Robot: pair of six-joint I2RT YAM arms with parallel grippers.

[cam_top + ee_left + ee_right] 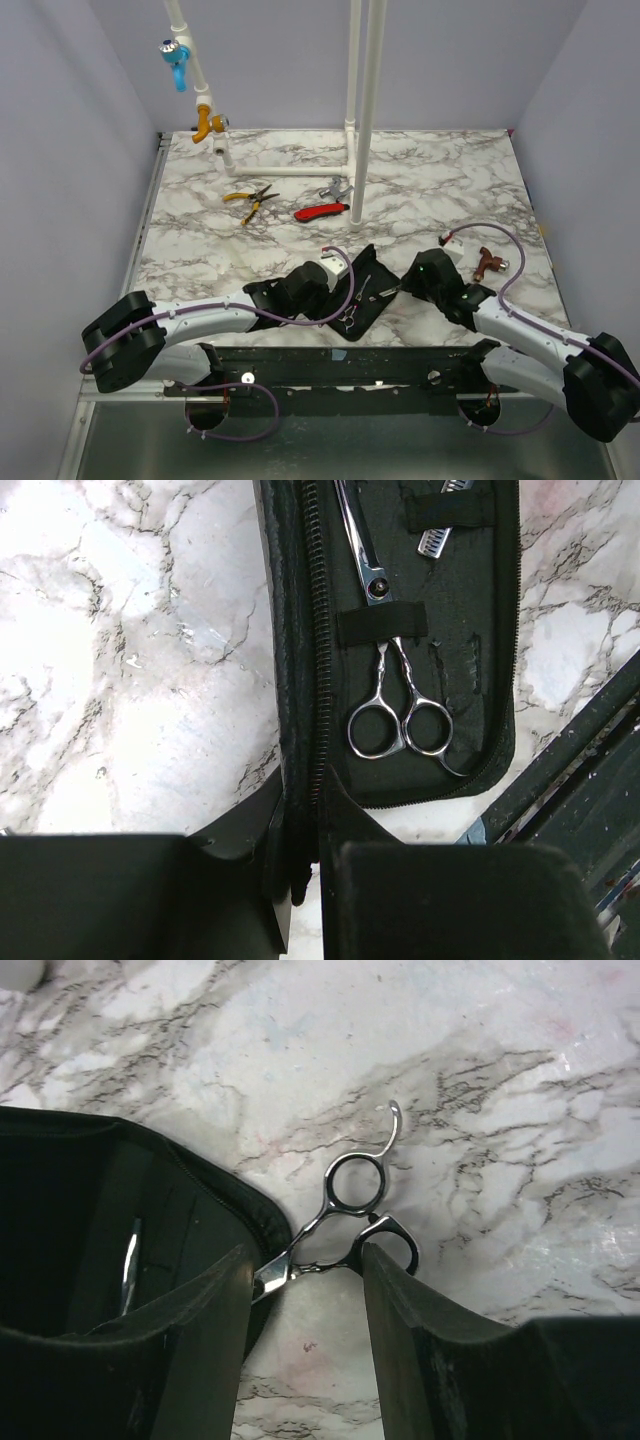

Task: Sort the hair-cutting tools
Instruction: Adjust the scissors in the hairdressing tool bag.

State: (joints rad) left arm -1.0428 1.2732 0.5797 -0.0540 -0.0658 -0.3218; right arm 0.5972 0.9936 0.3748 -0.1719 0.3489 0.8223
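Right wrist view has the loose scissors (320, 1222) lying on the marble table (500, 1080), finger rings pointing away from the black zip case (90, 1210) and the blade end reaching over the case's rim and under a strap. The right gripper (306, 1255) has its jaws apart on either side of the shank. I cannot tell whether they pinch the shank or merely flank it. The left gripper (300, 800) is clenched on the case's zipper edge, holding the open flap up on edge. Inside, the strapped scissors (403, 735) sit tucked under an elastic strap (380, 625), with the loose pair's toothed blade (437, 542) in the next slot. The step in hand looks like seating the loose pair in the case. To do it well, grasp across the shank close to the pivot so the blades stay shut. Lift only enough to clear the rim and lead with the tips through the loop. Keep the pair low and parallel to the case floor. The left grip should hold firm so the soft case does not slide or fold, and a snag on the zipper teeth is the likely fault.
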